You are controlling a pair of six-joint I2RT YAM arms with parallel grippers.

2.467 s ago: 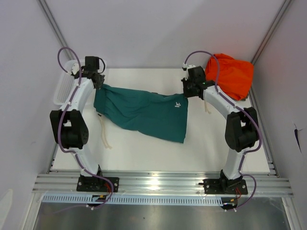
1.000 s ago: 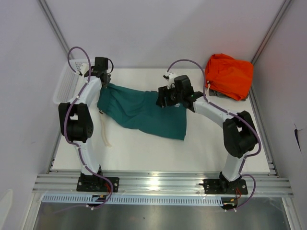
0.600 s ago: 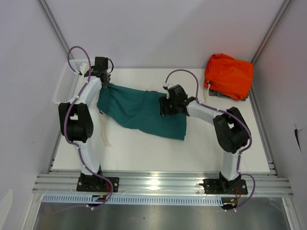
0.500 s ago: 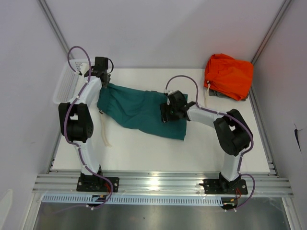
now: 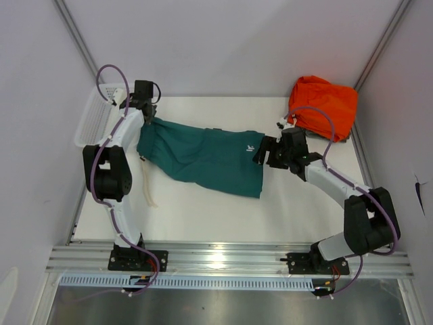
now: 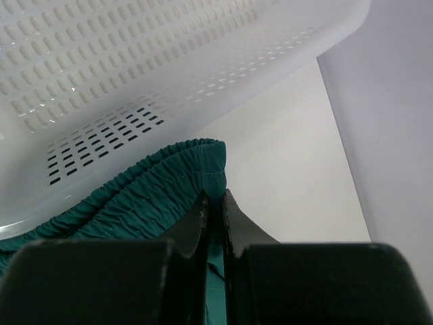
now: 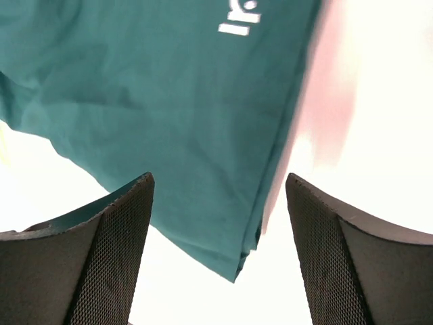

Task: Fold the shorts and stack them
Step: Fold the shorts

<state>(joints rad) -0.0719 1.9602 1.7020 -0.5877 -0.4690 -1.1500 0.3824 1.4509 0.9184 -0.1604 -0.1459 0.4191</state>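
Since half a second ago the right arm has swung back off the cloth. The right gripper (image 5: 262, 154), earlier over the middle of the garment, now hangs just beside its right edge, with its fingers (image 7: 115, 244) spread wide and holding nothing.

The teal-green soft fabric shorts (image 5: 203, 154) lie spread across the far half of the white table (image 5: 203, 217). The gathered waistband is at the left and the leg hems are at the right, near a small white logo. The left gripper (image 6: 215, 198) has its fingers pressed together, pinching the far corner of the elastic waistband beside the white perforated plastic basket (image 6: 135, 61). A cream drawstring (image 5: 147, 189) trails towards the near side. The bright orange folded garment (image 5: 325, 105) sits in the far right corner, apart from the shorts.

The fabric looks light and limp, so it should sag, drag and wrinkle rather than keep its shape. The thick waistband probably gives the surest bite. On the right, a hem corner seems the best hold, since flat single-layer cloth is hard to nip off the table.
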